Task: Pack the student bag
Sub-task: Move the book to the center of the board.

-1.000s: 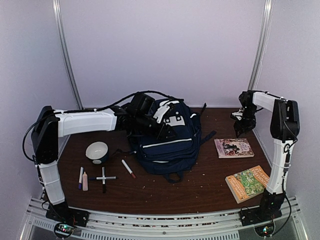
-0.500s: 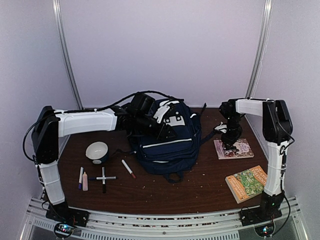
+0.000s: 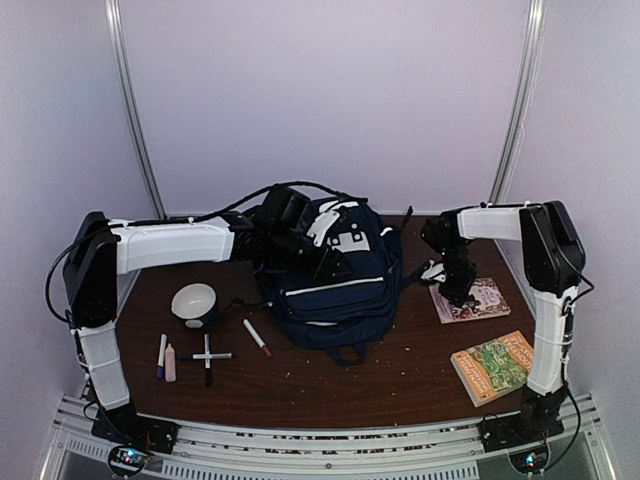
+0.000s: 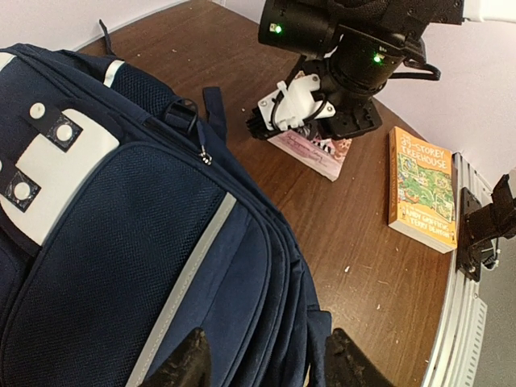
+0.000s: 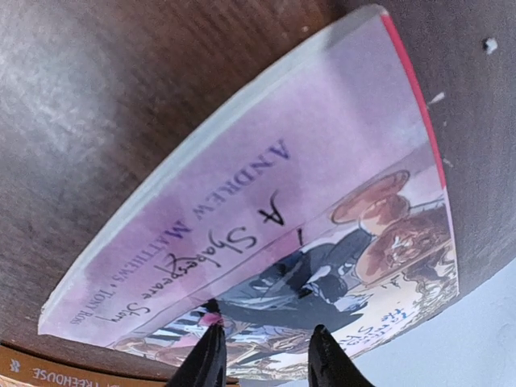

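Observation:
The student bag (image 3: pixel 335 285) is a navy backpack with white stripes, lying in the middle of the table; it fills the left of the left wrist view (image 4: pixel 121 242). My left gripper (image 3: pixel 325 262) is at the bag's upper left, open, its fingertips (image 4: pixel 189 367) apart over flat bag fabric. My right gripper (image 3: pixel 461 294) hangs just above a pink Shakespeare storybook (image 3: pixel 472 298) to the right of the bag. In the right wrist view this gripper (image 5: pixel 266 359) is open, with the book's cover (image 5: pixel 266 177) showing between its fingers and nothing held.
An orange-green Treehouse book (image 3: pixel 495 365) lies at the front right. At the front left are a white bowl (image 3: pixel 195 303), a red-capped marker (image 3: pixel 257 337), two crossed black markers (image 3: pixel 207 357), a blue-capped marker (image 3: pixel 162 355) and a glue stick (image 3: pixel 170 362). A bag strap (image 3: pixel 412 275) trails toward the pink book.
My right arm has swung from the back right corner leftward and down over the pink book, and its jaws have narrowed. The left arm and bag have not moved.

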You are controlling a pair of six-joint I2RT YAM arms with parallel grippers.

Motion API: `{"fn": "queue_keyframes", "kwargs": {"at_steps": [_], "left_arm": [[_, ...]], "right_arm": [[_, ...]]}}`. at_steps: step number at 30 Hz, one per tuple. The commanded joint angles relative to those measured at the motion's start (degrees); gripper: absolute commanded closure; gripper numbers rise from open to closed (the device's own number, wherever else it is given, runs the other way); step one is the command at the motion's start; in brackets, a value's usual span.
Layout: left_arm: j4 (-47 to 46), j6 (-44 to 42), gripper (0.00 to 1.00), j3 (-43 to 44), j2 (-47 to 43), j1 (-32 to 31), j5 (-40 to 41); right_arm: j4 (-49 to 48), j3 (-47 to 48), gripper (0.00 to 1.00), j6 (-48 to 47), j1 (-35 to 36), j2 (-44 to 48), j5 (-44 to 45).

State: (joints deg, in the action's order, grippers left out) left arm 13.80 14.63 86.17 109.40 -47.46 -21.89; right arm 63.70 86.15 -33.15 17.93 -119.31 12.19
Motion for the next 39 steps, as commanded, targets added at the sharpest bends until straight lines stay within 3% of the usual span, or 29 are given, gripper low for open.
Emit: {"fn": "queue_keyframes", "kwargs": {"at_steps": [1,4,8,18,29,39], "left_arm": [[-0.6,-0.2,0.5,0.6,-1.8,-0.2,0.1],[-0.5,-0.4,0.5,-0.2,-2.6,-0.2,0.6],[-0.8,-0.8,0.5,-0.3,-2.6,-0.2,1.0],[-1.7,-0.2,0.5,-0.6,-2.5,-0.2,0.6],[-2.7,0.2,0.5,-1.8,-2.8,-0.2,0.5],[-2.9,0.6,0.49,-1.9,-2.6,-0.2,0.5]], "right_arm": [[3.4,-0.9,0.64,-1.4,-2.2,0.1,-2.6],[4.7,3.2,0.58,-1.8,-6.0,4.3,-6.4],[3.7,7.5,0.42,1.3,-11.9,6.7,-9.4],[12.2,19.8,0.31,8.6,-23.6,-6.1,-17.3],[19.7,24.4,0.28,8.1,-26.6,-13.8,-19.5],[23.9,25.9,0.33,2.5,-25.9,-15.3,-25.2]]}}
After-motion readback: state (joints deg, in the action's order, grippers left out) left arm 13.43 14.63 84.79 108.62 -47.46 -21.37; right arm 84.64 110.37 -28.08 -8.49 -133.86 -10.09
